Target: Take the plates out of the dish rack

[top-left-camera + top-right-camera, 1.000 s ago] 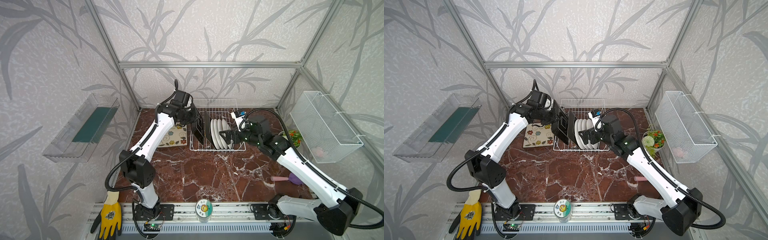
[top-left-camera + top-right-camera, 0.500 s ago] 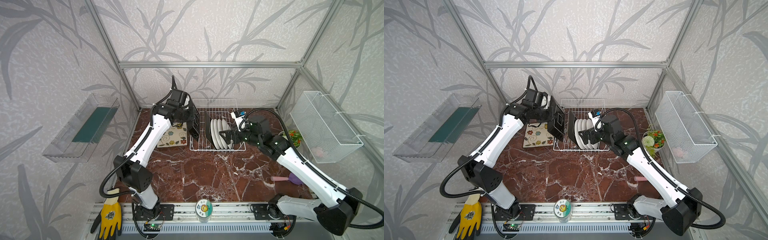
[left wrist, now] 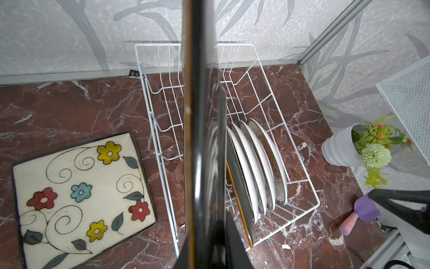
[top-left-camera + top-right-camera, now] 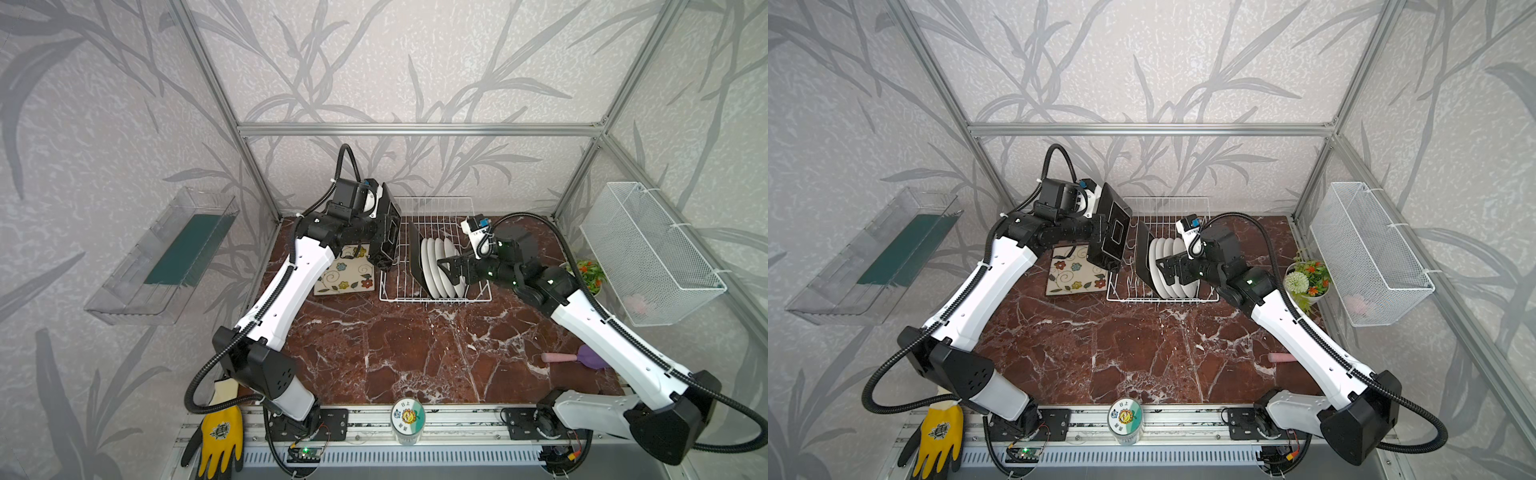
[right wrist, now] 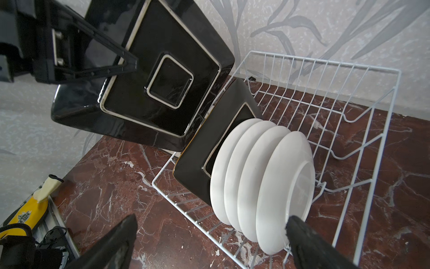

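While it hangs off the table, held plate (image 5: pixel 162 81): a black-backed square plate pinched at one edge by the left gripper (image 5: pixel 129 67), whose jaws are narrow on it. It tilts above the left side of the dish rack (image 4: pixel 434 206).
Slip risk: the grip sits on a glossy rim far from the plate's middle, so a quick swing could twist it loose.
Snag risk: its low corner is near the rack's left wires and the square plate in the rack (image 4: pixel 415 257). Lowering before moving left would strike one of them.
Landing spot: the flowered plate (image 3: pixel 81 193) lies flat on the table (image 4: pixel 415 353), just left of the rack. Setting the held plate down on it edge-first could chip both.
Right gripper (image 4: pixel 451 270): jaws wide and empty at the four round white plates (image 5: pixel 256 174), which stand right of the racked square one. One finger is at the rightmost plate's rim; whether it touches is unclear.
Round-plate risk: they lean close together, so closing from that width could catch two or tip the row.
Arm risk: both wrists crowd the rack, so a reach by either could hit the other.
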